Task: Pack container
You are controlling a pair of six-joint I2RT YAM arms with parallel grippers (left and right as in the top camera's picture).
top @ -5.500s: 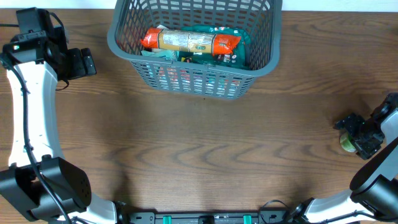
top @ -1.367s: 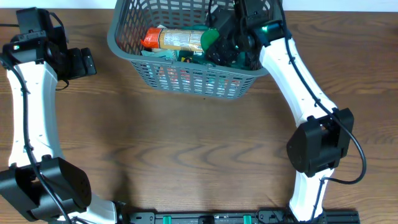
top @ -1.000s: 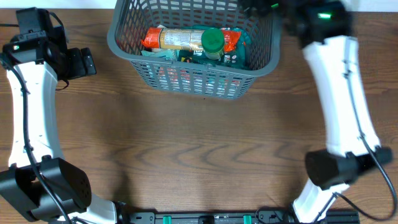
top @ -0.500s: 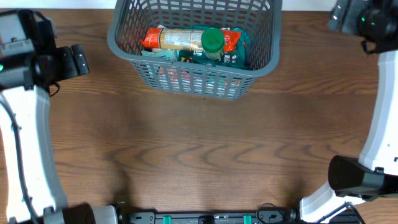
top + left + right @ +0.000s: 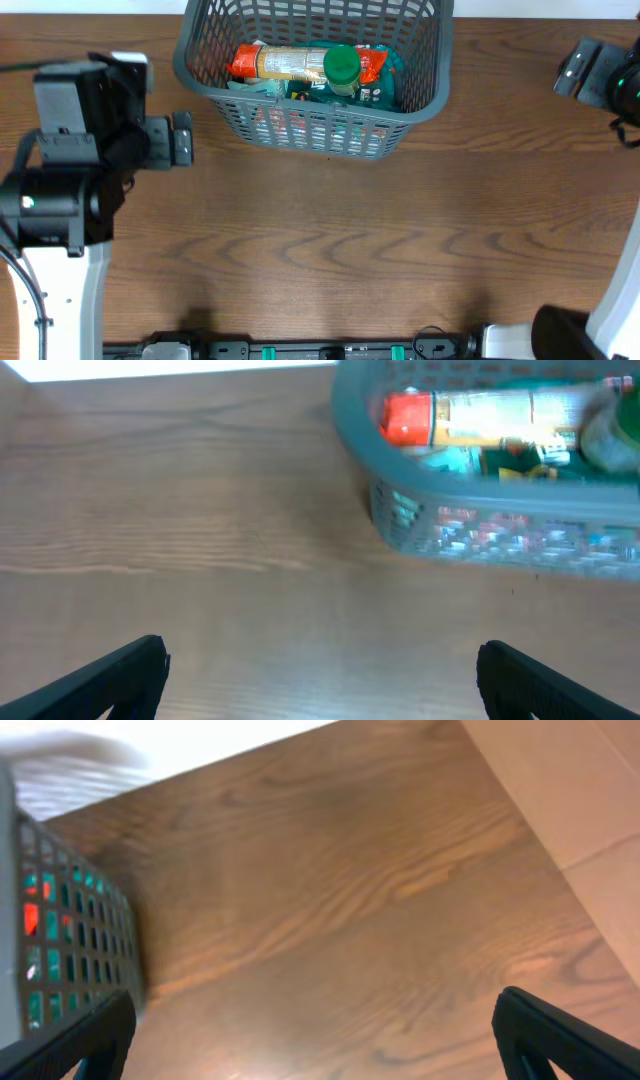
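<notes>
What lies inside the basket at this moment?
In the basket, a long packet with orange ends lies across teal packets. A green cap shows on top of it. These cover the floor, so anything lower is hidden.

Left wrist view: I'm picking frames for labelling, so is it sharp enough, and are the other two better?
Left wrist: motion-blurred, the basket and its packets smeared. Right wrist: also soft, with a washed-out white patch at top left. Overhead: sharp and evenly lit, the green lid crisp.

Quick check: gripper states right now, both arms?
Left gripper: open, holding nothing.
Right gripper: open, holding nothing.
</notes>
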